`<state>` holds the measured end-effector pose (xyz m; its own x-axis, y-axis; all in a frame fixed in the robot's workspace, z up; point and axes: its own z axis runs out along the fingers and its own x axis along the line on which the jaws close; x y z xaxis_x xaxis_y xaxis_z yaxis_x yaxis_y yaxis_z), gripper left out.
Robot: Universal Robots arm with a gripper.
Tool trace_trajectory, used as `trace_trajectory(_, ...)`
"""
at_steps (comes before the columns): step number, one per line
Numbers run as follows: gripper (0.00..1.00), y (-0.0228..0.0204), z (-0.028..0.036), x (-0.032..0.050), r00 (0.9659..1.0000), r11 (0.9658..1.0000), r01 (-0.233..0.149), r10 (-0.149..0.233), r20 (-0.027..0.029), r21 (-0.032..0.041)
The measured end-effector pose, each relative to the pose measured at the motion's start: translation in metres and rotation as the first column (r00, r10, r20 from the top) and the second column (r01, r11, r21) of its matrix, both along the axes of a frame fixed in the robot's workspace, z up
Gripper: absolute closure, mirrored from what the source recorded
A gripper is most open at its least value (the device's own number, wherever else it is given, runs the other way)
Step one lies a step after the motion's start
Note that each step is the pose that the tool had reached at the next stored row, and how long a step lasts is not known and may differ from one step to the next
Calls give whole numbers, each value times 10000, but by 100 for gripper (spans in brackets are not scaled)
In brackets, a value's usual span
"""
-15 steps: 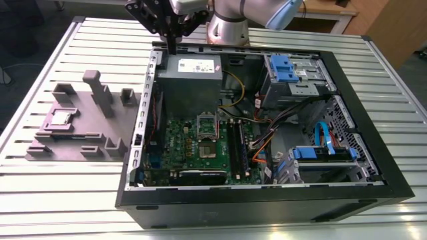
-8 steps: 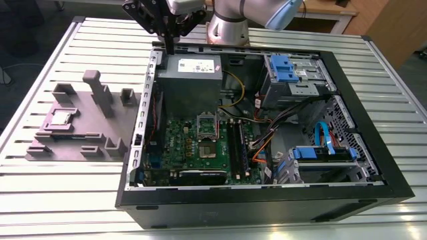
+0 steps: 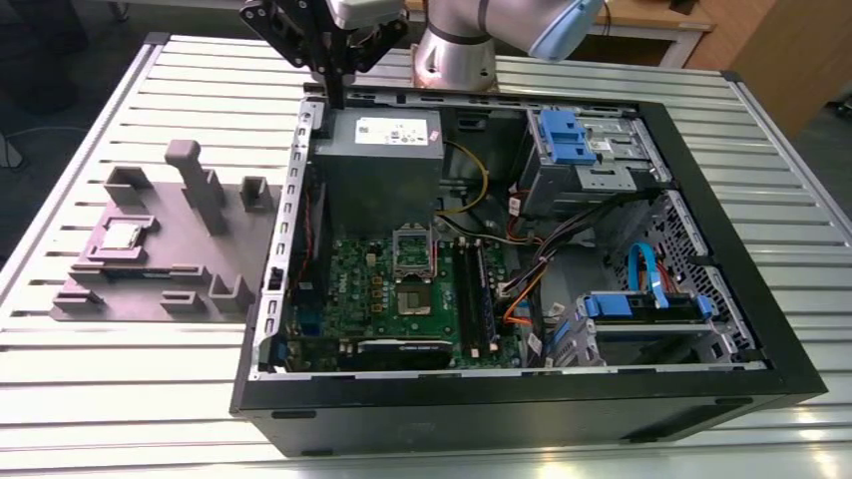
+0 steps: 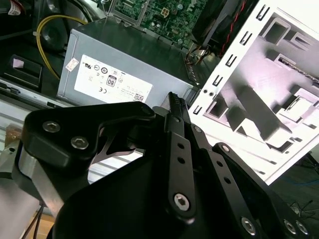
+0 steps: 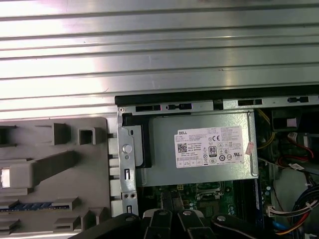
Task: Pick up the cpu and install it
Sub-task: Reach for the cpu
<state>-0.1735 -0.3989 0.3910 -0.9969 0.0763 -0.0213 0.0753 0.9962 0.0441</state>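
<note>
The cpu (image 3: 123, 236), a small silvery square chip, lies flat on a raised block of the grey fixture (image 3: 160, 249) at the exterior view's left, beside the open computer case (image 3: 533, 399). Inside the case, the green motherboard (image 3: 359, 289) carries a square socket (image 3: 415, 300) with its metal frame (image 3: 413, 249) lifted. My gripper (image 3: 333, 97) hangs above the case's far corner, over the edge by the grey power supply (image 3: 386, 150), well away from the cpu. Its black fingers (image 4: 173, 99) are pressed together with nothing held. In the first wrist view the gripper (image 5: 172, 198) points toward the motherboard's edge.
The case holds blue drive bays (image 3: 566, 135), orange and blue cables (image 3: 639, 264) and memory slots (image 3: 473, 294). The fixture has upright grey posts (image 3: 194, 180). Everything rests on a ribbed metal table (image 3: 120, 379). The arm's base (image 3: 453, 50) stands behind the case.
</note>
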Motion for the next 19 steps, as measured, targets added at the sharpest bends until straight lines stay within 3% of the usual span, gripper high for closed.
trace_trajectory(19, 90, 0, -5, -59, 10000, 10000, 0, 0, -7, -1)
